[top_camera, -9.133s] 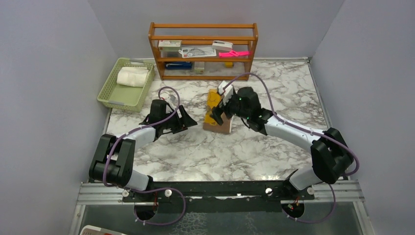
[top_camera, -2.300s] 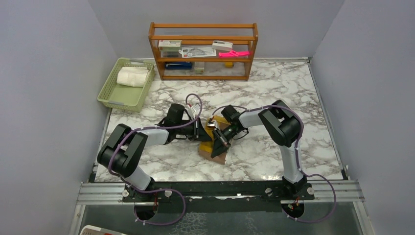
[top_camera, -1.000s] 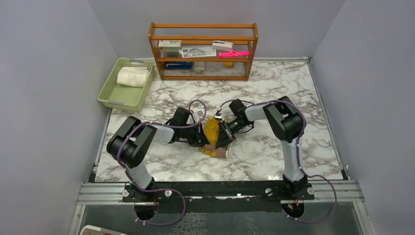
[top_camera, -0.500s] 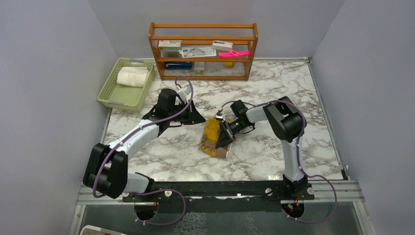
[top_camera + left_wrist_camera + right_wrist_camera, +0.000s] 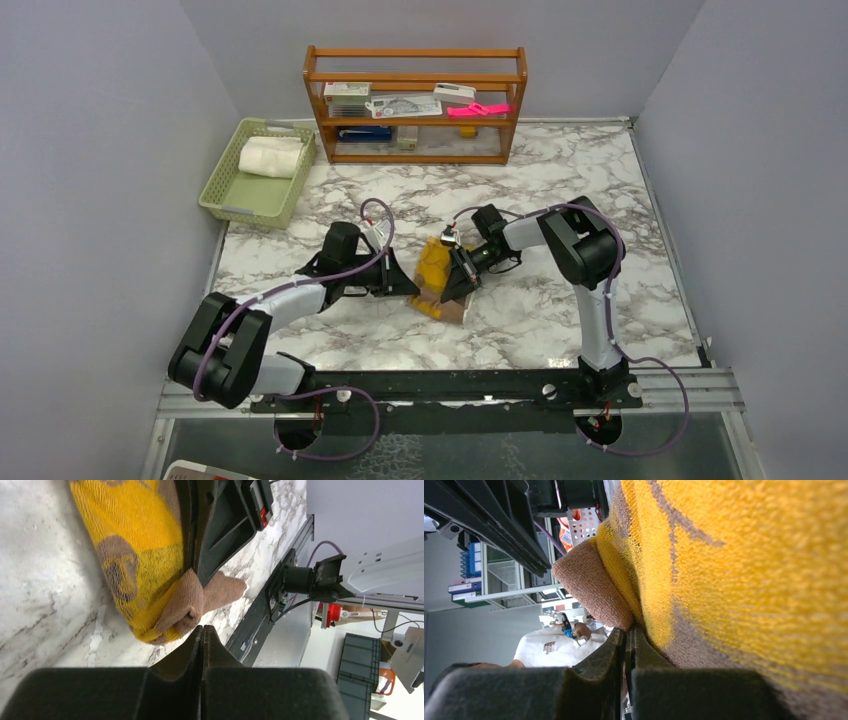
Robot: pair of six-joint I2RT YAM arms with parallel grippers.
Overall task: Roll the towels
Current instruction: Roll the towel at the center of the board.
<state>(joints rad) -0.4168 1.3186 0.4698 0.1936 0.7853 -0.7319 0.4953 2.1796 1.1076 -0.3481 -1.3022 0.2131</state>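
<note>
Marble-patterned table [image 5: 560, 200] between grey walls, with a wooden shelf [image 5: 415, 53] at the back. The cream towel [image 5: 270, 157] lies rolled in a green basket [image 5: 219, 170] at the far left. The brown and yellow towel [image 5: 432, 270] lies bunched mid-table between my two pincers. My left pincer [image 5: 408, 290] is clenched on nothing, its tips just beside the towel's near end. My right pincer [image 5: 455, 285] is clenched too, pressed along the towel's right side; whether it pinches cloth I cannot tell.
</note>
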